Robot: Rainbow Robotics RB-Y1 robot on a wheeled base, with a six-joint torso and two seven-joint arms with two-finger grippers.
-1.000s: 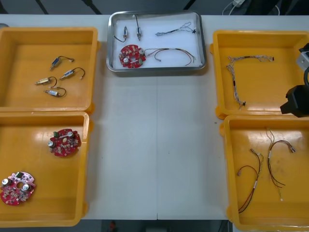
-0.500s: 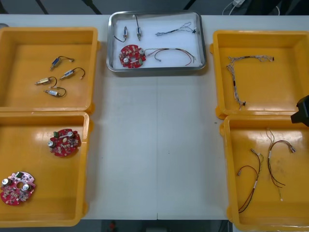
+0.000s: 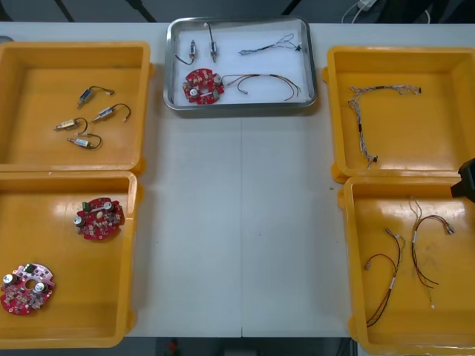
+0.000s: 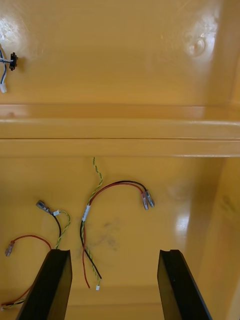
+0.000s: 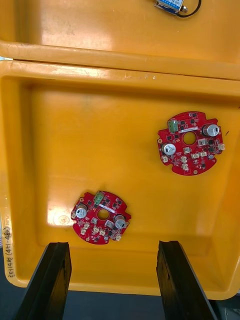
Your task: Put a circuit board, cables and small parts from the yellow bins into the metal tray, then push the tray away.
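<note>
The metal tray [image 3: 240,106] stands at the table's far middle, white inside. In it lie a round red circuit board [image 3: 202,85], two small metal parts [image 3: 193,51], a twisted blue and white cable [image 3: 271,45] and a red and black cable [image 3: 263,81]. My right gripper [image 4: 115,272] hangs open over the near right yellow bin [image 4: 120,145], above a red and yellow cable [image 4: 89,212]; that arm [image 3: 467,180] shows at the front view's right edge. Open too, my left gripper [image 5: 112,267] hovers over the near left bin [image 5: 120,70], with two red boards [image 5: 101,217] [image 5: 190,143] beyond its fingers.
The far left bin [image 3: 74,52] holds several small metal parts [image 3: 89,115]. In the far right bin [image 3: 401,55] lies a blue and white cable [image 3: 364,111]. Two red and yellow cables [image 3: 427,248] lie in the near right bin. Bare table runs between the bins.
My right arm has drawn back to the right, from over the far right bin's edge to the very edge of the front view. Tray and bins are unchanged.
</note>
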